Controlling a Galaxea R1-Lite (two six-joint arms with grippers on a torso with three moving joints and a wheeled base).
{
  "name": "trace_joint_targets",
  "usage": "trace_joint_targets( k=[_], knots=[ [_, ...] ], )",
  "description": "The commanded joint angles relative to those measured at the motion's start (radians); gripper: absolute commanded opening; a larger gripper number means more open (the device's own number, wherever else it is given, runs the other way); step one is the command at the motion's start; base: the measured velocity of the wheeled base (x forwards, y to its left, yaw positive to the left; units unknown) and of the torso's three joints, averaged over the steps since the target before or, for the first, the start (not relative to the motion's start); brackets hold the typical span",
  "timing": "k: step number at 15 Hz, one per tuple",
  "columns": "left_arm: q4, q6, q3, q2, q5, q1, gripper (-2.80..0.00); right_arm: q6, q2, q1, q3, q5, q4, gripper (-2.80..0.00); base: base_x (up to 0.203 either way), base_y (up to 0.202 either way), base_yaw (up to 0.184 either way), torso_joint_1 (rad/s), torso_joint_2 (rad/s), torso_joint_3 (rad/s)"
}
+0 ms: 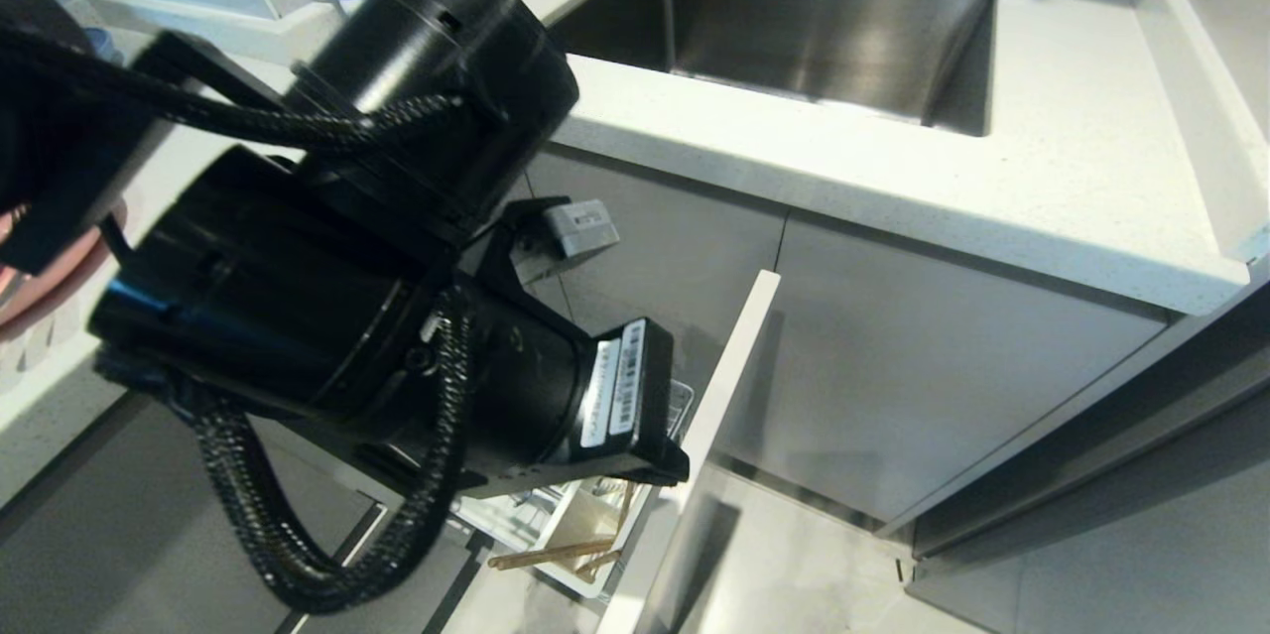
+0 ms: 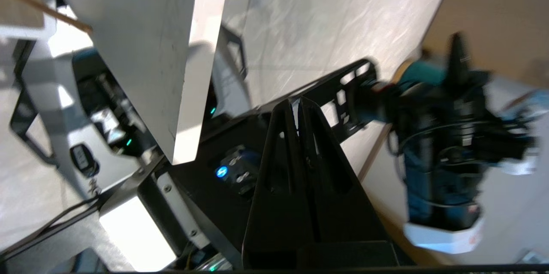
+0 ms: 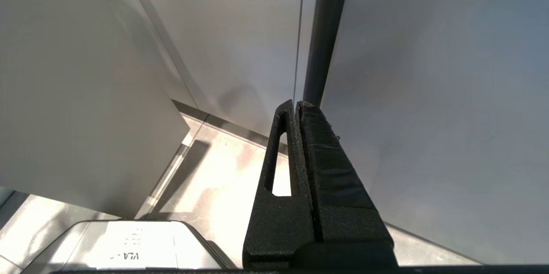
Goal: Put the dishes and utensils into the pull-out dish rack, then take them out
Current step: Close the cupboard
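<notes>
**A:** What is filling the head view?

**B:** The left arm [image 1: 327, 297] is taking up most of the left half, black and bulky, with a ribbed cable [image 1: 248, 515] looping beneath it. It is blocking nearly all of the dish rack [image 1: 556, 525] below.

**A:** What is lying around it?

**B:** A steel sink [image 1: 794, 29] is sitting in a pale countertop [image 1: 1042, 178] at the top. Grey cabinet doors [image 1: 893, 366] are running under the counter. The rack's flat front panel [image 1: 729, 376] is standing out from the cabinets, seen edge-on. A sliver of the pink plate [image 1: 50, 282] is peeking out at the far left, on the counter behind the arm.

**A:** Where are the chopsticks?

**B:** The chopsticks [image 1: 551, 553] are lying in the white cutlery tray [image 1: 585, 515] of the pulled-out rack, just under the arm. Their long axis is running roughly level across the picture, tilting slightly, with one end poking out past the tray toward the left.

**A:** And the grippers?

**B:** The left gripper [image 2: 297, 104] is showing both fingers pressed together with nothing between them, hanging over the floor [image 2: 321, 16] beside the front panel. The right gripper [image 3: 296, 106] is likewise closed and empty, pointing at grey cabinet fronts.
</notes>
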Motion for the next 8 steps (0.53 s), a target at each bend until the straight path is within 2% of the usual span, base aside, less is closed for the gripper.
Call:
trace_joint_targets(
  k=[1, 6, 8],
  knots=[
    [0.006, -0.001, 0.023, 0.059, 0.004, -0.025, -2.8, 0.0, -0.004, 0.0, 0.002, 0.0, 0.0, -2.8, 0.0, 0.0, 0.0, 0.0, 0.0, 0.0],
    [0.005, 0.005, 0.047, 0.136, 0.013, -0.032, -2.8, 0.0, -0.004, 0.0, 0.002, 0.0, 0.0, -2.8, 0.0, 0.0, 0.0, 0.0, 0.0, 0.0],
    [0.004, 0.005, 0.051, 0.152, 0.038, -0.032, -2.8, 0.0, -0.004, 0.0, 0.002, -0.001, 0.0, -2.8, 0.0, 0.0, 0.0, 0.0, 0.0, 0.0]
  ],
)
